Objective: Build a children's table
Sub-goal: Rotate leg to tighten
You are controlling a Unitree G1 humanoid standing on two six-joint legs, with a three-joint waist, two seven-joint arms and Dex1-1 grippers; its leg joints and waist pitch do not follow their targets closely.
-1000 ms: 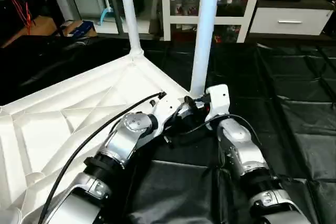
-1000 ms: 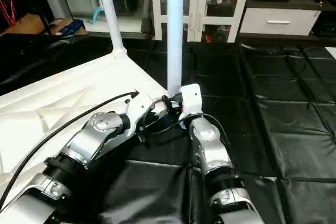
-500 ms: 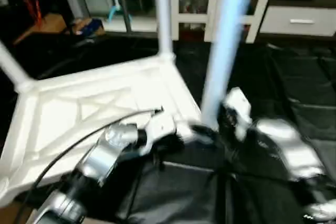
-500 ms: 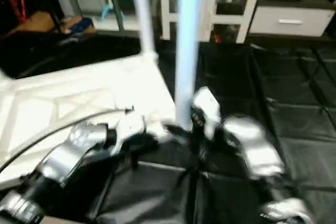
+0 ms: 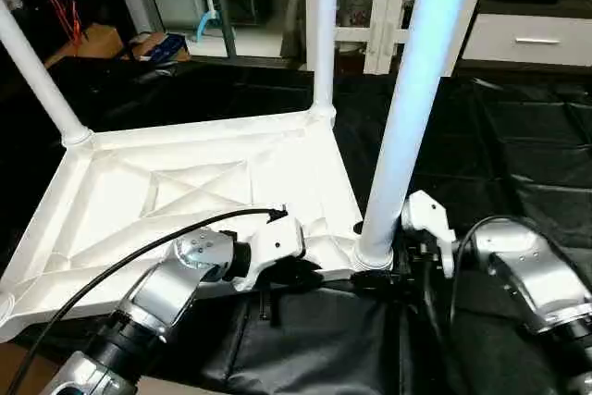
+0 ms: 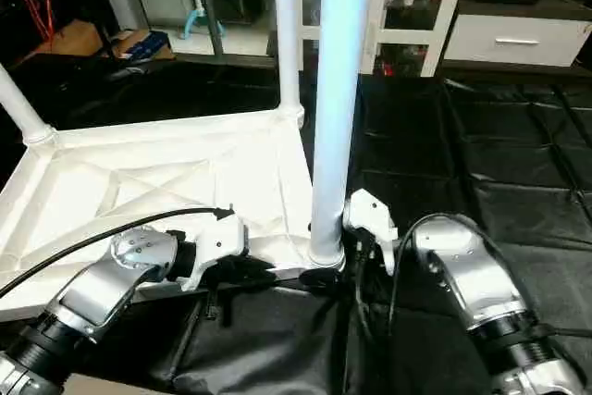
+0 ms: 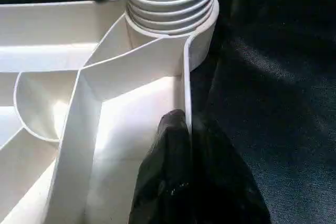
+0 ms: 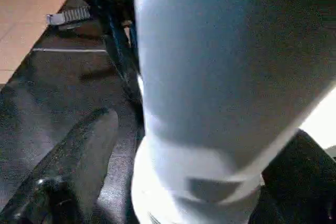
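Children's table [image 5: 185,187] lay upside down on black floor mat [image 5: 518,154], three legs seen standing in corner sockets. Looked light, stiff, smooth plastic; best taken by rim or low on leg. Left gripper [image 7: 184,145] pinched shut on table rim. Right gripper [image 8: 199,182] spread wide around nearest leg [image 5: 407,117], probably not squeezing. Versus earlier: right wrist had swung round leg base.
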